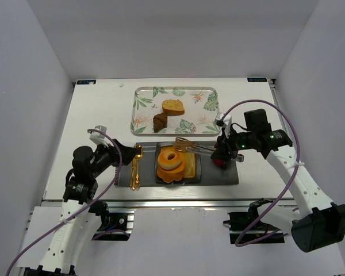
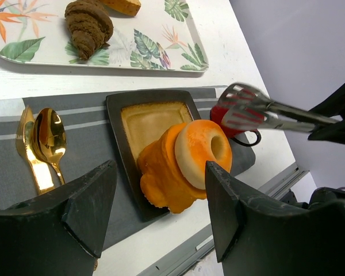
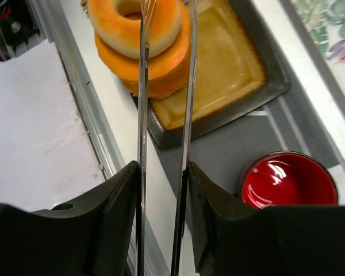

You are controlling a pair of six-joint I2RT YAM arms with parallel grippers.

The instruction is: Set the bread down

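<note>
**Steel tongs empty above the loaded plate**

Right gripper (image 3: 164, 224): clamped narrow on the handles of the long steel tongs (image 2: 287, 115). Tong heads are nearly together with nothing between them. They hang above the plate, close to the ring bread; the small glossy red cup (image 3: 287, 178) is below the right gripper.

White-topped orange ring bread (image 2: 192, 158) sits tilted on a lumpy orange pastry (image 2: 161, 178). Both are on the near half of the dark square plate with a tan centre (image 2: 115, 121), which rests on the grey striped placemat (image 2: 75, 109).

Tan bread slice (image 1: 173, 106) and brown croissant (image 1: 160, 122) lie on the leaf-patterned white tray (image 1: 139, 109), close together at the far side.

Left gripper (image 2: 159, 190): wide, empty, near the gold spoon (image 2: 49, 135).

Judgement: the ring bread looks placed, so the step in hand is the gap before any further fetch. If more bread is wanted, the next move calls for carrying the tongs to the tray, spreading the heads, and closing gently on one piece. The plate's far half shows room.
</note>
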